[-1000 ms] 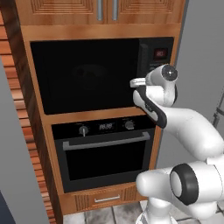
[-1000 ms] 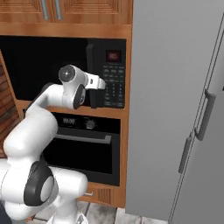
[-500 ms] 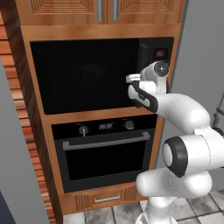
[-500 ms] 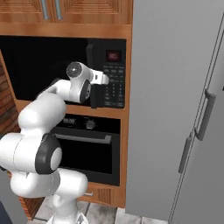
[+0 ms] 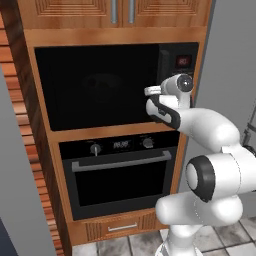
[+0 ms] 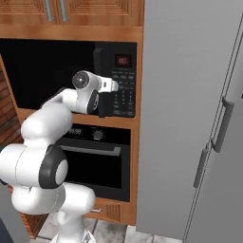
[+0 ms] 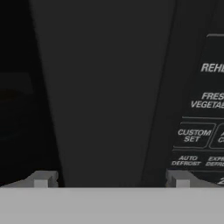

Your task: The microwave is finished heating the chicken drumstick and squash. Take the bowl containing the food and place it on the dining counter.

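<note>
A tall grey fridge (image 6: 190,118) stands on the right, and it is the biggest thing here. Next to it is a wooden wall cabinet (image 5: 115,20) with two doors up top. Set into the wood is the microwave (image 5: 100,85), a wide black box with a dark glass door. The door is closed. The glass is too dark to see any bowl or food behind it, so I cannot tell what is inside. On the right side of the microwave is the keypad panel (image 6: 124,92) with a small red display (image 6: 123,60) above the buttons.

Under the microwave sits a black oven (image 5: 120,175) with knobs and a long bar handle. Its door is closed too. Below the oven is a small wooden drawer (image 5: 115,227).

The white arm reaches up to the microwave. The gripper (image 7: 109,179) is very close to the door, right by the strip between the glass and the keypad. Its two small fingertips (image 7: 41,179) are spread wide apart, with the microwave door's handle between them. Words like "CUSTOM SET" and "AUTO DEFROST" show on the buttons beside the gripper.
</note>
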### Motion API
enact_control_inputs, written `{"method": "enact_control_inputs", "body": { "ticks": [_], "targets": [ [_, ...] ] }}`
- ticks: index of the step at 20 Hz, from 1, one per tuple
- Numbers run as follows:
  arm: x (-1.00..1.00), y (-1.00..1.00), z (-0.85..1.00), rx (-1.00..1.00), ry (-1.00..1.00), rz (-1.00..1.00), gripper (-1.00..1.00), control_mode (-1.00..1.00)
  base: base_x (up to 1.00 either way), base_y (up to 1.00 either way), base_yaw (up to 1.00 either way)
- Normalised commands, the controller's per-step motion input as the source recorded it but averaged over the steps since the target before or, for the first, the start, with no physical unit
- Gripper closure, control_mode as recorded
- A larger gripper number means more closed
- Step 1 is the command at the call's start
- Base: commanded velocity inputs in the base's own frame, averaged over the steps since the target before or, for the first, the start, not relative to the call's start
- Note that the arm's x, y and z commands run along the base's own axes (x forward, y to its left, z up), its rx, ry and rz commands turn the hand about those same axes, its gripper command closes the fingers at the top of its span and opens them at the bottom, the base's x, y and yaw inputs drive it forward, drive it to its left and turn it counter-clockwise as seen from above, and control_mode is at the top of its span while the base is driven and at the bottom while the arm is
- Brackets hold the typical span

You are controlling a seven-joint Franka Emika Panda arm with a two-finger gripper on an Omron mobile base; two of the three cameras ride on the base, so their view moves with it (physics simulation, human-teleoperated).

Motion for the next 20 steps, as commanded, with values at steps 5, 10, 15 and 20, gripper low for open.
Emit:
{"method": "enact_control_inputs", "body": {
  "ticks": [5, 10, 15, 20],
  "targets": [
    [0.0, 0.0, 0.0, 0.0, 0.0, 0.0, 1.0, -1.0, 0.0, 0.0, 0.0],
    [-0.44, 0.12, 0.05, 0.0, 0.0, 0.0, 1.0, -1.0, 0.0, 0.0, 0.0],
    [-0.98, 0.64, 0.44, 0.01, 0.0, 0.0, 1.0, -1.0, 0.0, 0.0, 0.0],
    [-1.0, 0.95, 0.81, 0.0, 0.0, 0.0, 1.0, -1.0, 0.0, 0.0, 0.0]
  ]
}}
